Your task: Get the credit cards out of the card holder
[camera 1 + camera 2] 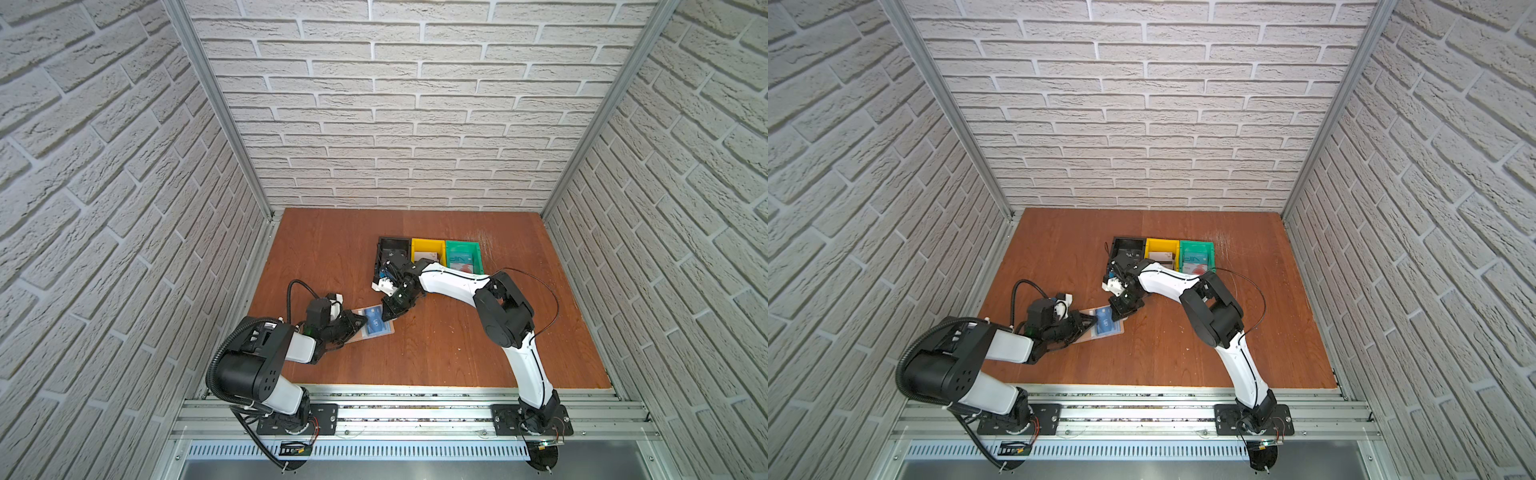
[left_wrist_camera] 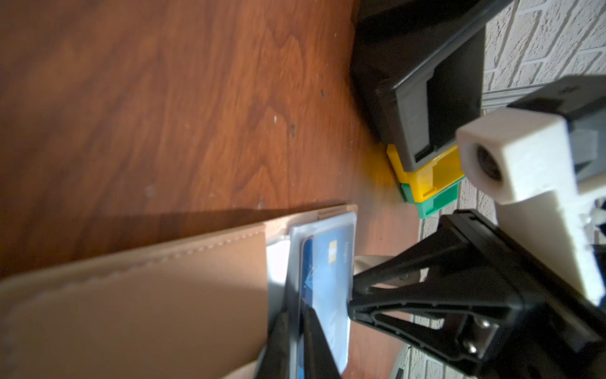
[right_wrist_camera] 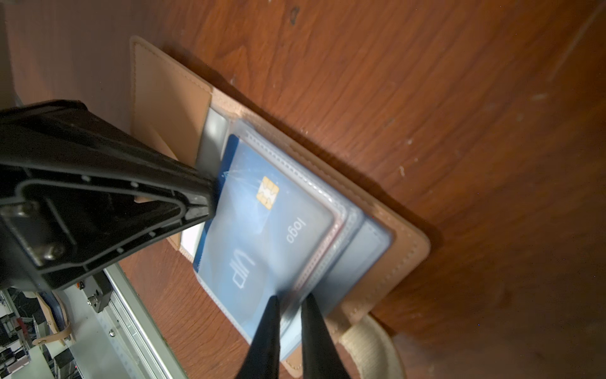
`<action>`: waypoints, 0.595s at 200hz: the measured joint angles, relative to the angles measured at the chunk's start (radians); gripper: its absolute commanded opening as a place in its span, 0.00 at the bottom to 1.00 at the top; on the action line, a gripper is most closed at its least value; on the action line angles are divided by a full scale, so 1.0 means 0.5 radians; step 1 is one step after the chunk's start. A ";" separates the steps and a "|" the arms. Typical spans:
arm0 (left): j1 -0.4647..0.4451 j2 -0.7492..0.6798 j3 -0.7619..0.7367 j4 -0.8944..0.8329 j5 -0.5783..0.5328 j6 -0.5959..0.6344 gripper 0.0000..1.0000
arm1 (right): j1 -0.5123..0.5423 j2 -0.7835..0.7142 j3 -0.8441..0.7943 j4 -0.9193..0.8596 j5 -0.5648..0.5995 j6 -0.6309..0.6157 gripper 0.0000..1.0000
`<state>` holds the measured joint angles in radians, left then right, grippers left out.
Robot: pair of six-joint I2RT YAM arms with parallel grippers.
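Blue card (image 3: 262, 229) sits sleeved in open card holder (image 3: 170, 98), its bare edge pinched between left pincer (image 2: 296, 315) tips, right pincer (image 3: 292, 300) clamped on clear sleeve (image 3: 337, 213) opposite; best draw card straight out, right anchoring, no twist.

Held left arm (image 1: 300, 347) folded tight at elbow, forearm low and level. Held left gripper (image 1: 364, 321) pinched to narrow slit. Held right arm (image 1: 451, 282) stretched across middle, wrist tipped down. Held right gripper (image 1: 388, 318) pinched likewise, close beside left one, tips angled toward each other.
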<state>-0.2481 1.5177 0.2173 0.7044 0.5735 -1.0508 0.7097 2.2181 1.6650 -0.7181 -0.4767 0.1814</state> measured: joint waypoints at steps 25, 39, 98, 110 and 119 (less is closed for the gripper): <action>0.000 0.005 -0.002 0.009 0.000 0.000 0.12 | 0.000 0.004 0.007 -0.007 -0.001 0.006 0.15; 0.000 0.008 -0.003 0.015 0.002 0.000 0.12 | 0.000 0.005 0.011 -0.009 0.000 0.007 0.15; 0.000 0.011 -0.008 0.029 0.002 0.000 0.12 | 0.000 0.022 0.040 -0.037 -0.005 0.008 0.15; 0.000 0.011 -0.011 0.036 0.001 0.000 0.14 | 0.000 0.024 0.040 -0.039 -0.006 0.008 0.15; 0.000 0.011 -0.016 0.045 0.003 -0.002 0.15 | 0.000 0.025 0.043 -0.039 -0.008 0.008 0.15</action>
<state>-0.2481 1.5234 0.2092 0.7269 0.5751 -1.0515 0.7097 2.2307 1.6863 -0.7376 -0.4805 0.1852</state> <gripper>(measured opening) 0.137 0.154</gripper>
